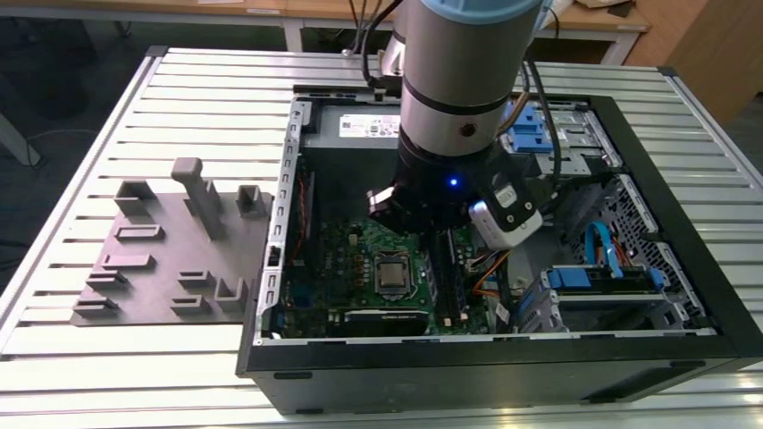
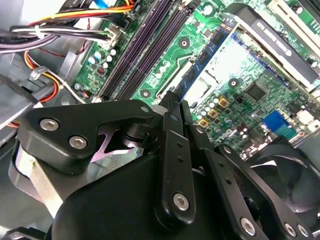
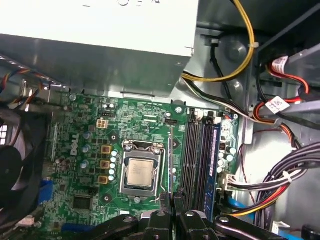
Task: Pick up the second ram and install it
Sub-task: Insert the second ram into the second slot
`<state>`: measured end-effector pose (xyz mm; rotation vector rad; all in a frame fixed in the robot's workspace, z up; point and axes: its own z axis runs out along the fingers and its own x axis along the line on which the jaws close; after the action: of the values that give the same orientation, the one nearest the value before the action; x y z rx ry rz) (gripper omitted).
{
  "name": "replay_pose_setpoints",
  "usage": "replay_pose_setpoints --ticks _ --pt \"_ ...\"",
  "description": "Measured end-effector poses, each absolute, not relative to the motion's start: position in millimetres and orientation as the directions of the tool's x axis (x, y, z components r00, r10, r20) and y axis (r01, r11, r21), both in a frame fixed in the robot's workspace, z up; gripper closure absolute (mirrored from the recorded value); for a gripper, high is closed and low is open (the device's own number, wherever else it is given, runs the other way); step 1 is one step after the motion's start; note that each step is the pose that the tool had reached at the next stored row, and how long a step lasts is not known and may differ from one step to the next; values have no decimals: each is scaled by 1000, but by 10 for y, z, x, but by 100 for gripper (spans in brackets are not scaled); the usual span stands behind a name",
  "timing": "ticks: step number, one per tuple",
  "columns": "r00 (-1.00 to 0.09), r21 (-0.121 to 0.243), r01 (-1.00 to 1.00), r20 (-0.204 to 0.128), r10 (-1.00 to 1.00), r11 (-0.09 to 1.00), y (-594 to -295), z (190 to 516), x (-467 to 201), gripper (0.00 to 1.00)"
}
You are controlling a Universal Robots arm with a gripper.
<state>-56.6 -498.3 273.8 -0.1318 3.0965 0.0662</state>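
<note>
Arm [image 1: 459, 98] reaches down into the open computer case [image 1: 667, 223], over the green motherboard [image 1: 357, 259]. Claw [image 3: 172, 207] hangs just above the board beside the processor socket [image 3: 141, 172], fingers [image 2: 172, 125] pressed together, the second ram between them. Another ram [image 3: 216, 160] stands upright in the far-right slot of the slot bank [image 3: 195, 155]. Gray tray [image 1: 167, 259] sits on the slatted table [image 1: 71, 179], at the exterior view's left of the case.

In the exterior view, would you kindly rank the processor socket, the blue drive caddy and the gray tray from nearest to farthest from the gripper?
1. Processor socket: on the motherboard, below the gripper.
2. Blue drive caddy: toward the exterior view's right, inside the case.
3. Gray tray: outside the case, exterior view's left.
</note>
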Motion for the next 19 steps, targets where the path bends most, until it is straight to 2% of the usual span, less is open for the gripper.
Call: replay_pose_setpoints --ticks 19 --pt "-993 41 105 -43 106 994 -4983 2734 -566 86"
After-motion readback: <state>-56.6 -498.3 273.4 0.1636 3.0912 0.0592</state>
